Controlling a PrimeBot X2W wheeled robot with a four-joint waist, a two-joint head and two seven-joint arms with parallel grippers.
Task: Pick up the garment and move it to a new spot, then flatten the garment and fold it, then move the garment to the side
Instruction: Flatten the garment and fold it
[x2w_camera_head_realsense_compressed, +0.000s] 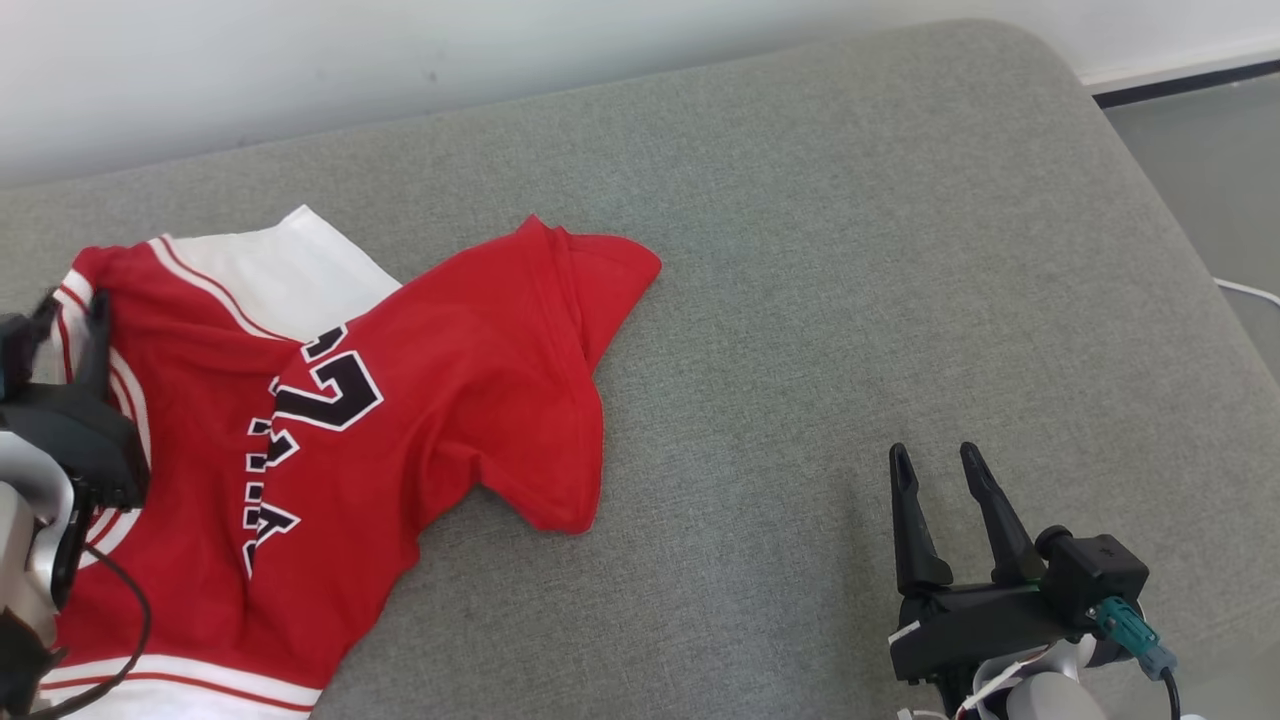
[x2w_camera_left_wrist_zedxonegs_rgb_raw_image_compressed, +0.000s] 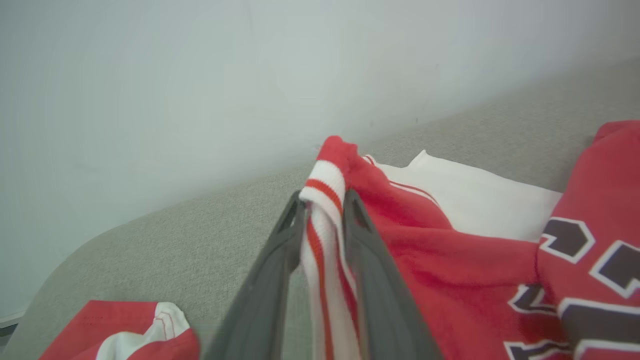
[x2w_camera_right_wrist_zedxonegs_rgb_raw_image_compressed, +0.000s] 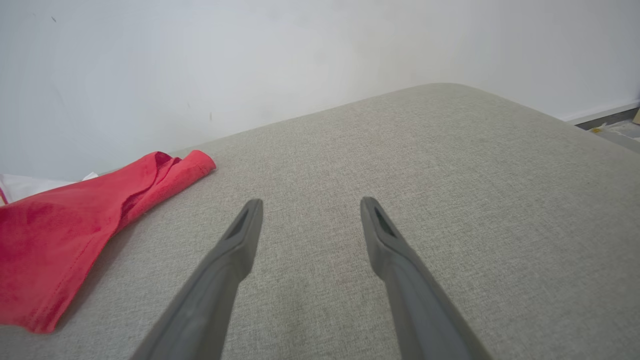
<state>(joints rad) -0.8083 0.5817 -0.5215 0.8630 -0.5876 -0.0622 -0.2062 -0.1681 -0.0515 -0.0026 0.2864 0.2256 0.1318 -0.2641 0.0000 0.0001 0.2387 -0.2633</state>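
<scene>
- Your left gripper (x2w_camera_left_wrist_zedxonegs_rgb_raw_image_compressed: 322, 200) pinches the striped trim of the garment (x2w_camera_head_realsense_compressed: 450, 400), jaws nearly closed.
- The garment lies crumpled by the surface's (x2w_camera_head_realsense_compressed: 850, 250) left edge (move, flattening and folding all outstanding, by my judgement).
- Your right gripper (x2w_camera_head_realsense_compressed: 940, 455) gapes wide, empty.

The garment (x2w_camera_head_realsense_compressed: 450, 380) — lettering (x2w_camera_head_realsense_compressed: 325, 395) half folded under — runs off the head view's bottom edge.

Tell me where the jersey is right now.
In the head view the jersey lies on the left of the grey cushion, its striped edge pinched in the left gripper.
</scene>
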